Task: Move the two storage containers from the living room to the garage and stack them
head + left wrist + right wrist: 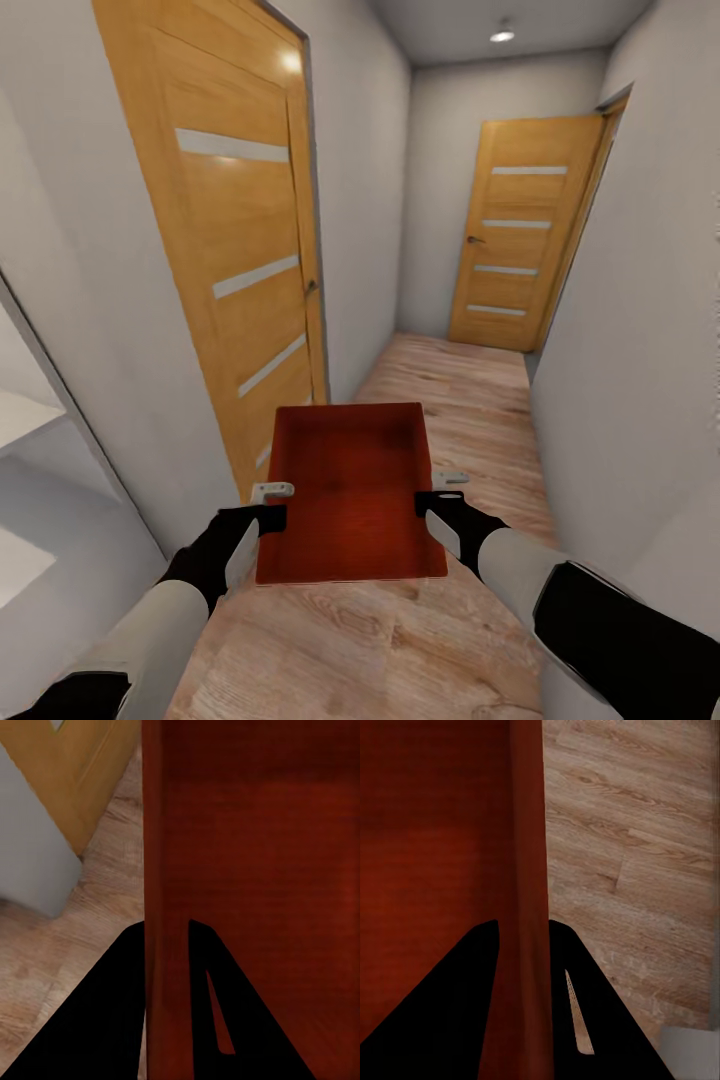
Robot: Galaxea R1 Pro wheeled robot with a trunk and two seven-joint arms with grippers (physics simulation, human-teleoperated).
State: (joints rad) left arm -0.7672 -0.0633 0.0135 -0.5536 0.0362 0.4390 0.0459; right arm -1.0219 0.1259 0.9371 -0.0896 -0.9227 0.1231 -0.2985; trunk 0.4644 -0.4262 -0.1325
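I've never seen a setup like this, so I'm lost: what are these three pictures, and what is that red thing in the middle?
These are simulator renders from a wheeled robot with two arms. The big picture looks down from its head camera along a hallway with a plank floor and two wooden doors, one beside it and one at the far end. The red thing is an open-topped bin. The left claw pinches one side wall, the right claw the other. The two small pictures come from cameras near each claw: the black shapes are its fingers, straddling the bin's wall.
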